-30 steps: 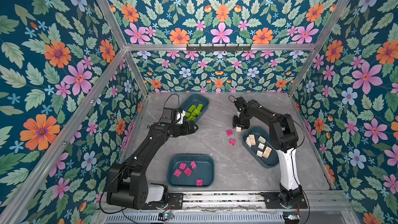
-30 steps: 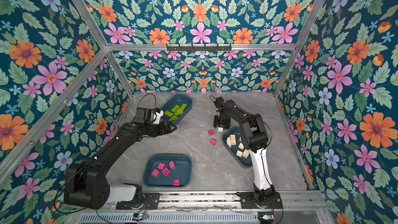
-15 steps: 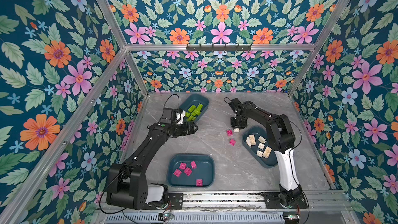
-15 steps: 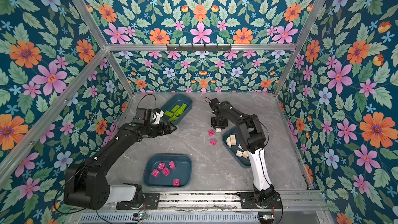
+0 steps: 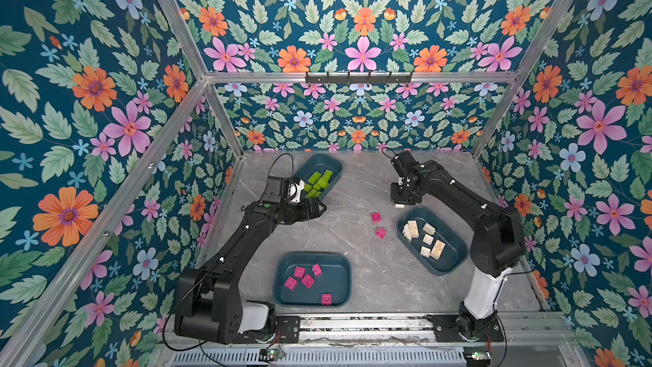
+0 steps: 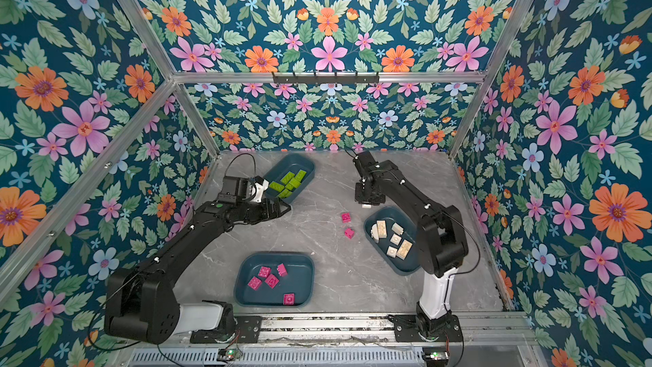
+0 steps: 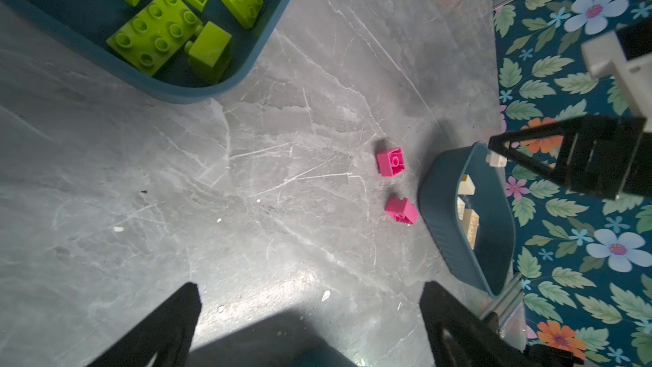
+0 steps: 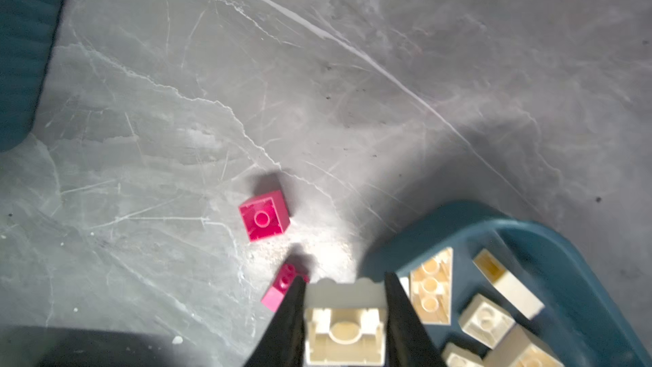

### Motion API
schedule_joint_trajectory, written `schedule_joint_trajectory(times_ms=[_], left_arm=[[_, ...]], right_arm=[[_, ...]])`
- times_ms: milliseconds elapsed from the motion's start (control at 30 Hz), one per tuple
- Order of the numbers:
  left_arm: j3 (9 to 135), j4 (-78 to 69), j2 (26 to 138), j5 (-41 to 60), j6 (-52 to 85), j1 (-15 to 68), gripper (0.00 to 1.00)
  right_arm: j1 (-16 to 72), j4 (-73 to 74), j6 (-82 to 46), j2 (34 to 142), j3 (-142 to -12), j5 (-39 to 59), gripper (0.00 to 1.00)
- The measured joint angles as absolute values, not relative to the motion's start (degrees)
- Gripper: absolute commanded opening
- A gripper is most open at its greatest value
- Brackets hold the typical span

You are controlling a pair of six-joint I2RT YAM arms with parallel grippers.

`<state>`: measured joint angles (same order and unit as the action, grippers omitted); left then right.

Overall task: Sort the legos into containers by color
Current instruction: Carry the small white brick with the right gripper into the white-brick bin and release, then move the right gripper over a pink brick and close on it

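**Grip state.** The right jaws are closed to a narrow gap on one cream brick [image 8: 344, 323] and grip its side walls. You hold it above the counter [image 5: 352, 178] at the far end of the cream bin [image 5: 455, 259], well above the rim line. The left jaws stand fully open and empty, well apart from the cream bin.

**Hazards (judged).**
- If you release here, the brick probably lands on the rim or outside it. Carry it over the bin floor first.
- A drop from height may bounce it off the cream bricks [image 5: 428, 240] already inside.
- If you descend outside the rim, you may knock the loose pink bricks [image 5: 376, 217] lying just beside the cream bin.

**Count.**
- Bins: three. The pink bin [image 5: 338, 277] stands near the cream bin and the green bin [image 5: 317, 164] well apart from it.
- Cream: one held, six binned.
- Pink: two loose, five pink bricks [image 5: 307, 280] binned.
- Green: apparently six green bricks [image 5: 319, 181] binned, but they overlap, so treat this figure as uncertain.
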<state>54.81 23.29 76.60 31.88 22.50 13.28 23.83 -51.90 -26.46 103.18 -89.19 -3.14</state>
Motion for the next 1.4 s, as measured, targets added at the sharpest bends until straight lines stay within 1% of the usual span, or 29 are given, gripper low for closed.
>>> schedule_joint_trajectory(times_ms=[233,400,500,633,733,833,1033,1167,1267,1400], left_arm=[[54.81,20.08,76.34,33.71,25.43,15.53,1.00],[54.81,18.81,77.03,33.98,26.65,17.37,1.00],[55.09,18.68,77.47,33.89,26.81,18.02,1.00],[55.09,18.70,77.41,33.50,26.96,18.11,1.00],[55.09,18.70,77.01,33.04,26.98,18.13,1.00],[55.09,18.96,76.97,32.73,26.85,18.15,1.00],[55.09,19.73,76.88,32.10,26.57,18.20,1.00],[55.09,20.32,76.86,31.66,26.48,18.20,1.00],[55.13,20.60,76.86,31.53,26.39,18.20,1.00],[55.59,20.86,76.86,31.29,26.22,18.20,1.00]], right_arm=[[20.34,-52.36,-27.31,87.64,-73.25,-1.67,0.28],[18.79,-50.50,-29.91,82.67,-63.24,1.41,0.29],[18.63,-48.18,-31.14,82.46,-59.77,2.81,0.31],[18.50,-45.69,-31.99,82.94,-57.04,2.87,0.42],[18.31,-44.45,-32.60,83.24,-55.55,2.87,0.47],[18.17,-43.86,-32.64,83.61,-54.89,2.87,0.53],[18.09,-43.72,-32.80,82.89,-58.43,4.58,0.54],[19.92,-43.05,-32.80,83.20,-62.52,7.29,0.59],[23.05,-42.22,-32.75,86.11,-66.48,8.58,0.61],[26.63,-41.74,-31.55,92.60,-72.79,8.49,0.65]])
